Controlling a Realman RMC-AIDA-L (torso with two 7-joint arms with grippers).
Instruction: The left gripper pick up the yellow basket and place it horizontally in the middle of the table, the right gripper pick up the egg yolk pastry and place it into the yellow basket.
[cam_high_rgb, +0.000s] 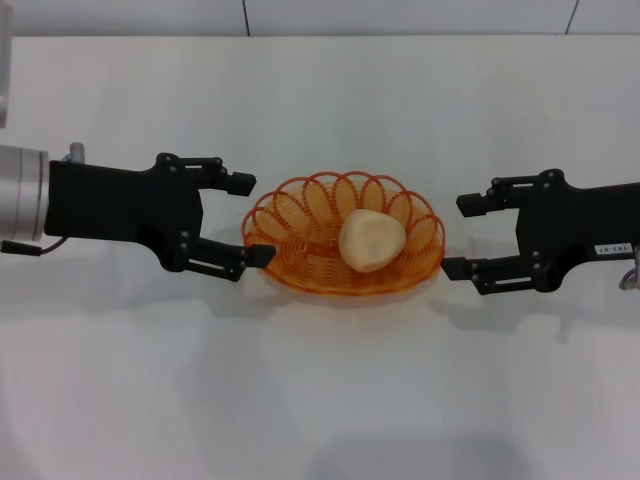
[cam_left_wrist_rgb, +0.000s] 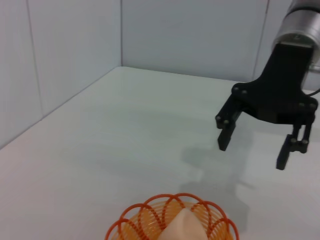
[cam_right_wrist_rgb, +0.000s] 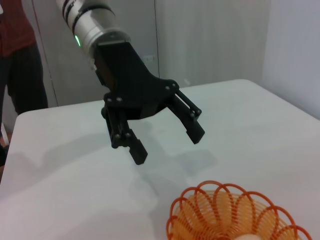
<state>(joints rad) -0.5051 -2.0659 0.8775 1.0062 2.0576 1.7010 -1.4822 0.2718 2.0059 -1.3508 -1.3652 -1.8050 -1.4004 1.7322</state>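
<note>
Left hand (cam_high_rgb: 247, 219) reaches in level from the robot's left, silver-white forearm behind it, fingers spread apart & holding nothing – tips just beside the near rim of the yellow basket (cam_high_rgb: 300, 255), lower tip about touching it, can't tell for sure. Right hand (cam_high_rgb: 462, 236) mirrors it from the other side, black arm w/ small white label (cam_high_rgb: 609, 247), fingers also apart, empty, tips just off the basket's far rim.

Basket sits flat on the white counter (cam_high_rgb: 320, 390) between the two hands, long axis running hand to hand. Egg yolk pastry (cam_high_rgb: 371, 240) lies inside it, toward the right-hand end.

Right wrist view shows the left hand's green light (cam_right_wrist_rgb: 77, 40) lit, its shadow on the counter. Room: pale panelled walls round the counter – a person in a red top (cam_right_wrist_rgb: 17, 55) stands beyond the far edge
</note>
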